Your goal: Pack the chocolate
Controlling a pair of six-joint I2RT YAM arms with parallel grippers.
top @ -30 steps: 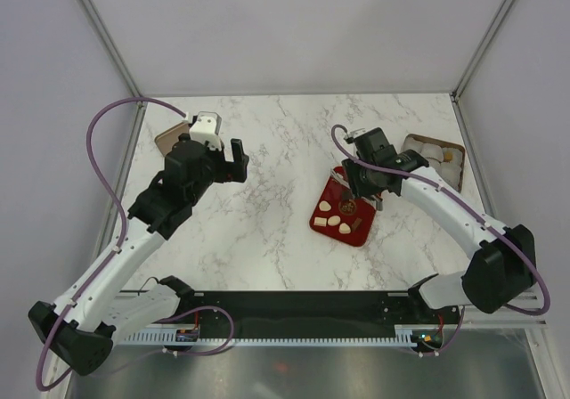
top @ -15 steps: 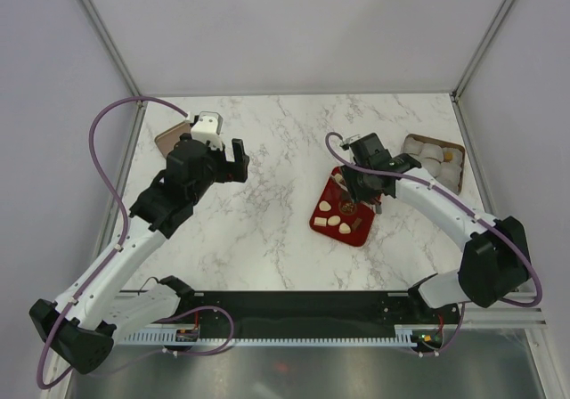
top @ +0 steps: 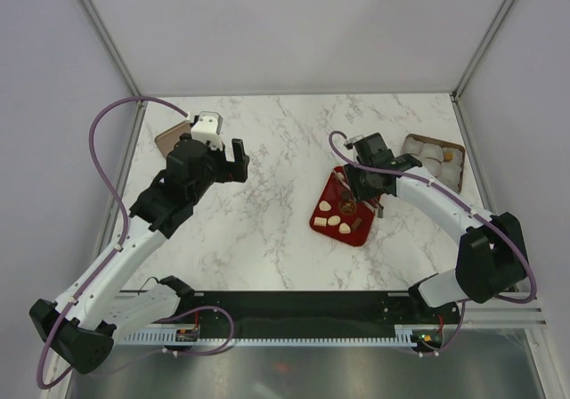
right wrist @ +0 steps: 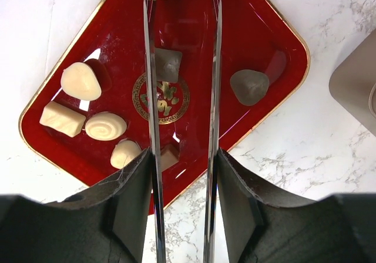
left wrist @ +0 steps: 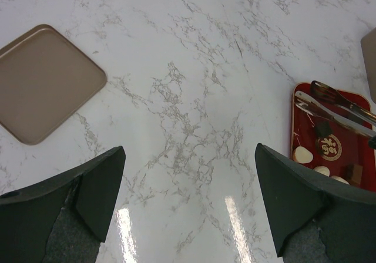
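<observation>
Several pieces of chocolate lie on a red tray (right wrist: 252, 34): cream ones (right wrist: 81, 81) at its left and dark ones (right wrist: 249, 86) at its right. My right gripper (right wrist: 183, 157) is shut on metal tongs (right wrist: 148, 69), whose two blades reach out over the tray. One dark piece (right wrist: 167, 63) sits between the blades, close to the left one. From above, the right gripper (top: 370, 185) hovers over the tray (top: 343, 225). My left gripper (left wrist: 189, 157) is open and holds nothing, above bare marble left of the tray (left wrist: 302, 128).
A brown box (top: 435, 157) with white cups stands right of the tray. A tan flat lid (left wrist: 44, 81) lies at the far left, and from above this lid (top: 169, 135) is partly hidden behind the left arm. The marble table (top: 276, 194) has frame posts at its back corners.
My right wrist has shifted slightly over the red tray with the tongs. The left arm has not moved.
</observation>
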